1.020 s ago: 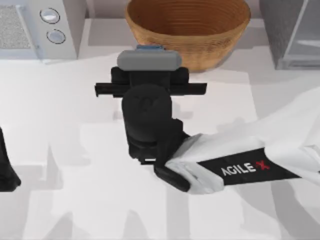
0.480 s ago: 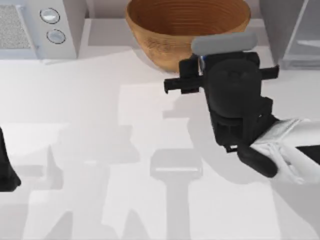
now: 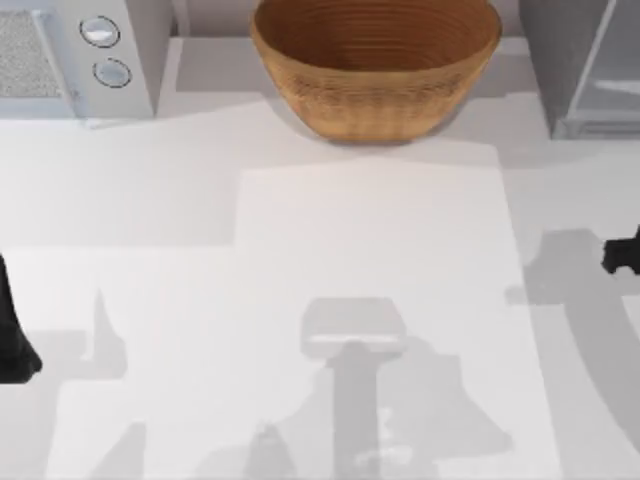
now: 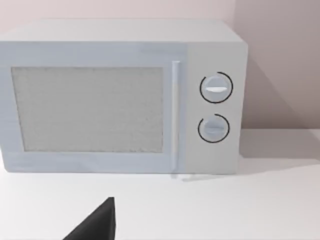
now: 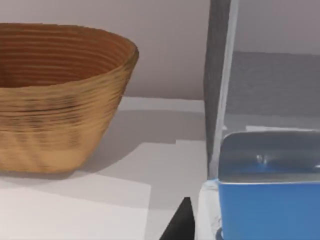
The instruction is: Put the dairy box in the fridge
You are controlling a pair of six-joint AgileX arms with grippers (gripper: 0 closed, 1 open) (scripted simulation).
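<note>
Up close in the right wrist view, the dairy box (image 5: 265, 200) sits just before the fridge (image 5: 220, 85), beside the wicker basket (image 5: 60, 100). Whether the right arm's (image 3: 622, 255) fingers grasp it, I cannot tell. Left arm (image 3: 12, 330) parked at the counter's (image 3: 300, 230) left edge, facing the microwave (image 4: 125, 95).

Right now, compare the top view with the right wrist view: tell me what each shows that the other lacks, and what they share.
Top view alone: the microwave with two knobs at the table's far left, the parked left arm at the left edge, and a black part of the right arm at the right edge. Right wrist view alone: the dairy box, its blue body close before the camera. Both: the wicker basket, the fridge and the white table.
</note>
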